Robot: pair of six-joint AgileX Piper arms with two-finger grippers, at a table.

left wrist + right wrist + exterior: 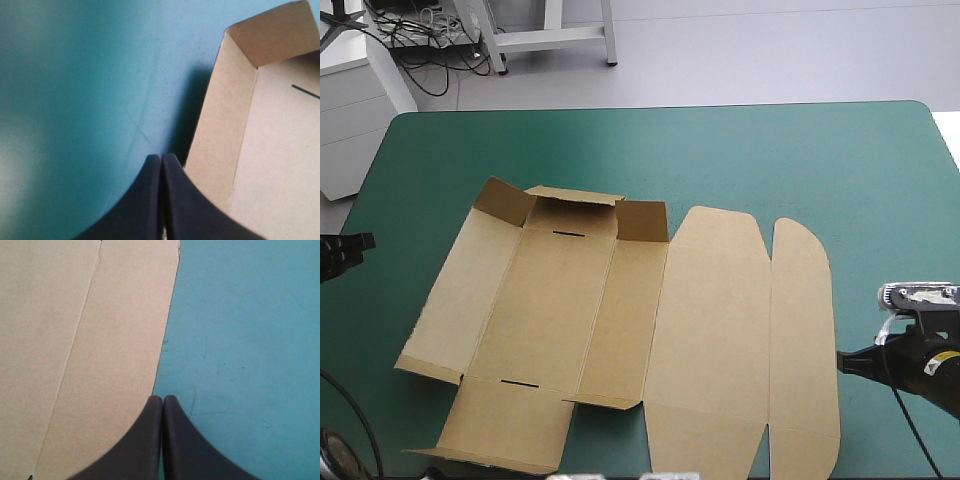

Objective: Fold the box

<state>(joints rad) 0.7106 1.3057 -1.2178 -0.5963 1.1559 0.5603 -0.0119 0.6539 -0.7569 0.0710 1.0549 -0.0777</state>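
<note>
Mostly flat box (pixel 620 330) — left end effector (pixel 161 156), right end effector (pixel 162 397) clenched near its edges.

No readable text or labels anywhere.

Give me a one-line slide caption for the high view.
Brown box mostly flat on the teal-green table, far flaps raised, left gripper and right gripper shut at its sides.

Cut sheet of brown board (pixel 620 340) is lying on teal-green table cover (pixel 820 160). Its left section's far flaps are standing partly raised, and the rounded lid panels are lying flat to the right. Left black-fingered gripper (pixel 365 241) is sitting at the table's left edge, apart from the sheet. Right black-fingered gripper (pixel 842 361) is pointing at the sheet's right edge; contact unclear.
</note>
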